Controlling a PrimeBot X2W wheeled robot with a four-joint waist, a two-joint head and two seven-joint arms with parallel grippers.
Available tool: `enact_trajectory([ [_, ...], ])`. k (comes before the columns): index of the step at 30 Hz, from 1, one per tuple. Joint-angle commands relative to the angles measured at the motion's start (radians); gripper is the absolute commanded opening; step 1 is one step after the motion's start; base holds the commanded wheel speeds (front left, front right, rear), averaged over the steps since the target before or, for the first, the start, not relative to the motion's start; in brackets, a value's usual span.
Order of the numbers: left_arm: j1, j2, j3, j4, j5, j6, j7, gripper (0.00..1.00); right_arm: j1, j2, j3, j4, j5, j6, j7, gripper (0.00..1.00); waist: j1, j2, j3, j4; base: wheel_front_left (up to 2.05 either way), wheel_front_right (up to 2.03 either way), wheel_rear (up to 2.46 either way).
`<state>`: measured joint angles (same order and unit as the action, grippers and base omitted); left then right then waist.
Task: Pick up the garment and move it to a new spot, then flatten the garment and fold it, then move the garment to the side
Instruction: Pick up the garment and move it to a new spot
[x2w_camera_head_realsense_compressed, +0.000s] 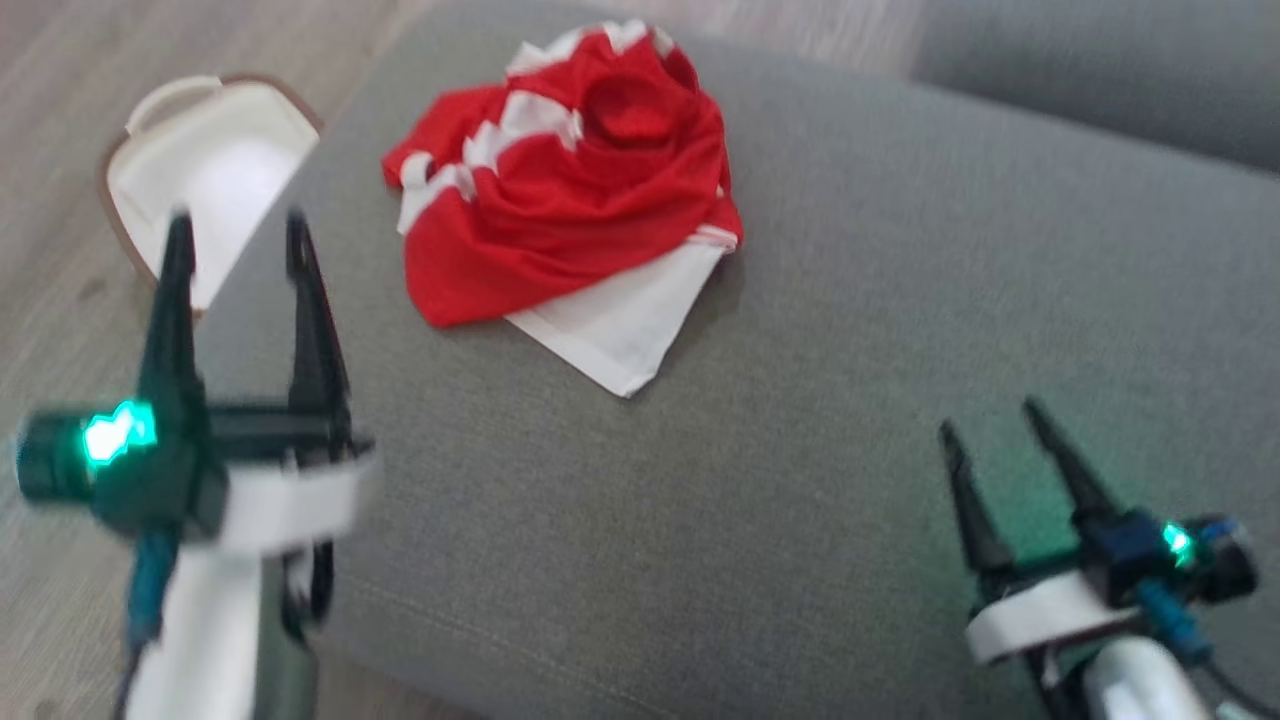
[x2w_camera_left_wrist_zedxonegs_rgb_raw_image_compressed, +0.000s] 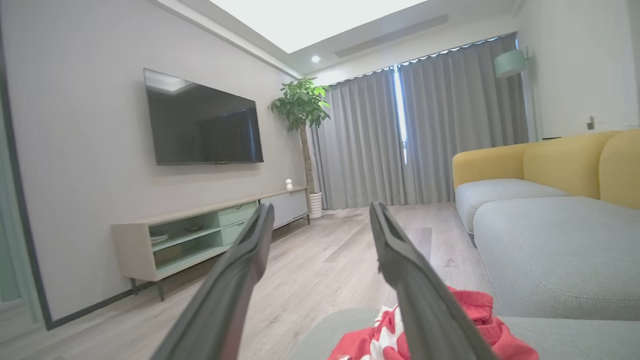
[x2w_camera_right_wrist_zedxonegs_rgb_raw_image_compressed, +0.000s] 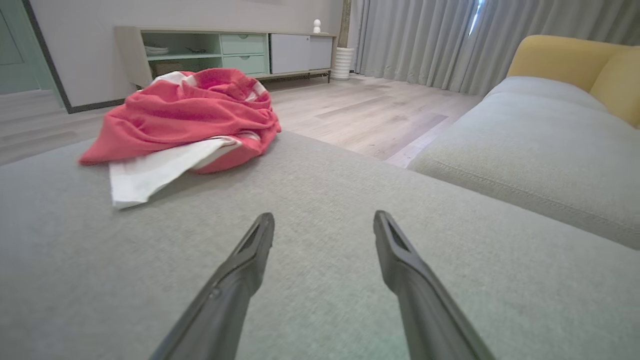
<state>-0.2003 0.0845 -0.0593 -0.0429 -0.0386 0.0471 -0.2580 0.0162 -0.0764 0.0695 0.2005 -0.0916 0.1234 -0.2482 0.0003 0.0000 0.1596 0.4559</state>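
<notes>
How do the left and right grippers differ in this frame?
The left gripper is at the left edge of the cushion, close to the garment; the right gripper is over bare cushion, farther off. The left looks blurred, the right sharper. Both are open and empty.

Red and white garment (x2w_camera_head_realsense_compressed: 570, 190), crumpled in a heap, white corner splayed out flat, on grey cushion (x2w_camera_head_realsense_compressed: 850, 350)

A home living room: left of the jaws of the left gripper (x2w_camera_left_wrist_zedxonegs_rgb_raw_image_compressed: 321, 207) hangs a television (x2w_camera_left_wrist_zedxonegs_rgb_raw_image_compressed: 205, 125) over a low cabinet (x2w_camera_left_wrist_zedxonegs_rgb_raw_image_compressed: 200, 237); beyond them hang curtains (x2w_camera_left_wrist_zedxonegs_rgb_raw_image_compressed: 440, 130), to their right a yellow-backed sofa (x2w_camera_left_wrist_zedxonegs_rgb_raw_image_compressed: 555, 165).
</notes>
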Motion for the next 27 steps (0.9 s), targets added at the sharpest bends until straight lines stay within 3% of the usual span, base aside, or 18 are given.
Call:
enact_trajectory([
  [1, -0.089, 0.033, 0.038, -0.008, -0.005, -0.014, -0.004, 1.0, -0.04, -0.026, 0.017, -0.038, -0.006, 0.007, -0.014, 1.0, -0.0003, 0.0, 0.08, -0.02, 0.0, 0.0, 0.0],
  [8, -0.428, 0.059, 0.037, 0.303, -0.078, -0.12, 0.001, 1.0, -0.1, -0.096, 0.045, -0.063, -0.006, 0.007, -0.014, 1.0, -0.0003, 0.0, 0.171, -0.056, 0.0, 0.0, 0.0],
  [15, -0.753, 0.082, 0.024, 0.752, -0.107, -0.139, 0.212, 1.0, -0.108, -0.147, 0.069, -0.096, 0.002, 0.007, -0.014, 1.0, -0.0003, 0.0, 0.231, -0.092, 0.0, 0.0, 0.0],
  [22, -0.868, 0.078, -0.022, 1.032, -0.167, -0.174, 0.271, 1.0, -0.105, -0.192, 0.065, -0.126, 0.007, 0.007, -0.014, 1.0, -0.0003, 0.0, 0.291, -0.118, 0.0, 0.0, 0.0],
  [27, -0.884, 0.061, -0.092, 1.125, -0.242, -0.177, 0.285, 1.0, -0.128, -0.215, 0.063, -0.142, 0.013, 0.007, -0.014, 1.0, -0.0003, 0.0, 0.335, -0.131, 0.0, 0.0, 0.0],
])
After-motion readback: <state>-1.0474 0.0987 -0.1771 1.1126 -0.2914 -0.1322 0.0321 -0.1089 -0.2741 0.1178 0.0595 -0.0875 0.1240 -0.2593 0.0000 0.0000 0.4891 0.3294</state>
